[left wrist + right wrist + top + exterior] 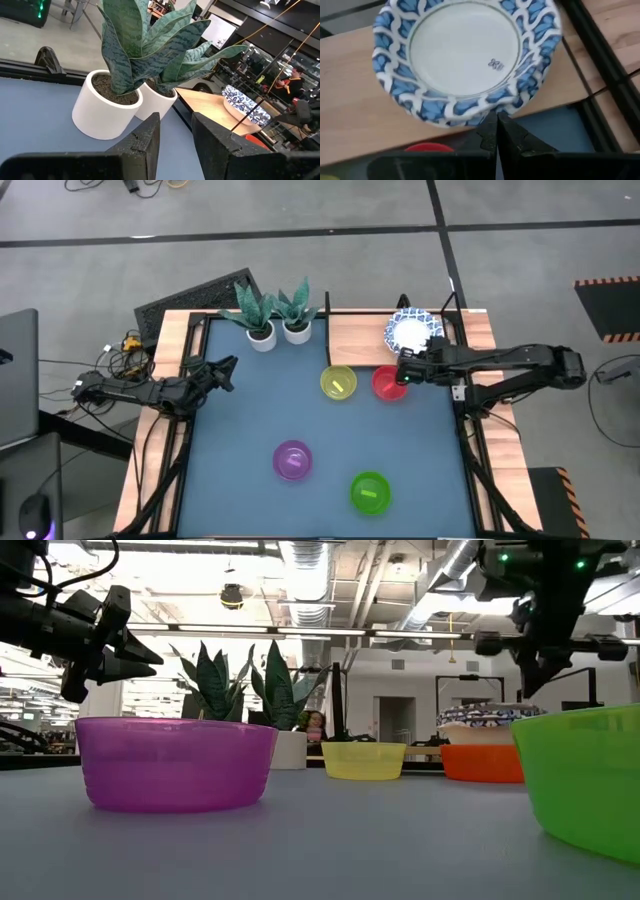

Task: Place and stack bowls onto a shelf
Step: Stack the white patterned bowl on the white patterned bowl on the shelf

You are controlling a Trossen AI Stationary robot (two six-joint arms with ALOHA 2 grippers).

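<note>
A stack of white bowls with blue patterned rims (412, 332) (462, 50) rests by its base on the light wooden shelf (355, 340) at the table's far edge. The red bowl (388, 383) and the yellow bowl (338, 383) sit on the tabletop just before the shelf. The purple bowl (292, 460) and the green bowl (370, 492) stand nearer the near edge. My right gripper (496, 122) (403, 368) is shut, its tips at the stack's near rim, above the red bowl. My left gripper (175, 135) (228, 370) is open and hovers at the table's left side, pointing toward the plants. My right gripper's shut fingertips (492, 120) stand right at the near rim of the blue-patterned stack (470, 117), coming at a downward slant from the table's right side. I cannot tell whether they touch the rim.
Two small white plant pots (262, 335) (297, 330) with tall green leaves stand at the far edge, left of the shelf. The shelf's thin black frame (600, 55) runs beside the stack. Bare blue-grey tabletop (250, 420) lies between the bowls.
</note>
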